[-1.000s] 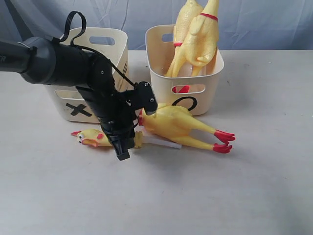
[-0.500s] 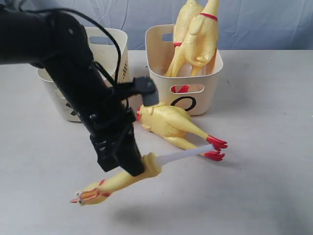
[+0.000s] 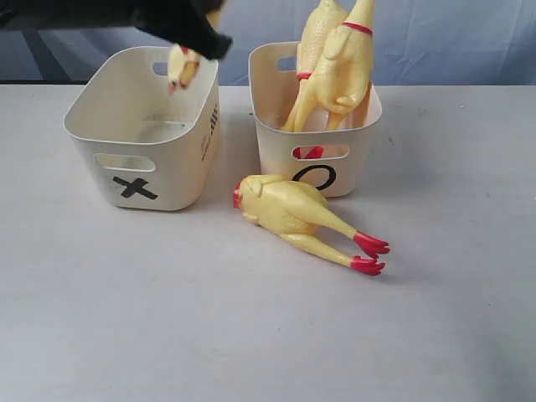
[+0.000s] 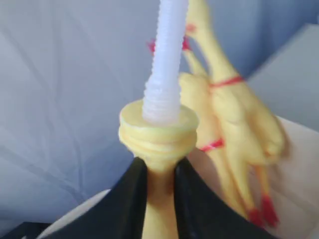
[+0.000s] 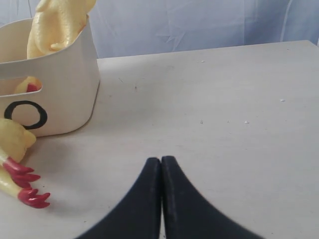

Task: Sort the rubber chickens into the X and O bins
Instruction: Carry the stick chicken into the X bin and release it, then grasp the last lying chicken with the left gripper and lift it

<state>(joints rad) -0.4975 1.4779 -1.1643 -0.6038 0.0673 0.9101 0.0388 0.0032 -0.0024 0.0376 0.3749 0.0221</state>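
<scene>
Rubber chickens (image 3: pixel 337 71) share a pale worktop (image 3: pixel 251 335) with two cream bins standing side by side. The X bin (image 3: pixel 180 176) is on the left, and the O bin (image 3: pixel 276 155) is just beside it on the right. Two large chickens with red bands lean upright in the O bin, feet down. A third chicken (image 3: pixel 289 209) lies on the worktop just in front of the O bin (comb toward the X bin, red feet pointing away). The left end effector (image 4: pixel 158 174) is clamped on the narrow part of a small chicken (image 3: pixel 182 65), which hangs head-down over the X bin, a white tube (image 4: pixel 167 59) sticking out of its body. The right end effector (image 5: pixel 160 167) is fully closed on nothing, low over the worktop.
</scene>
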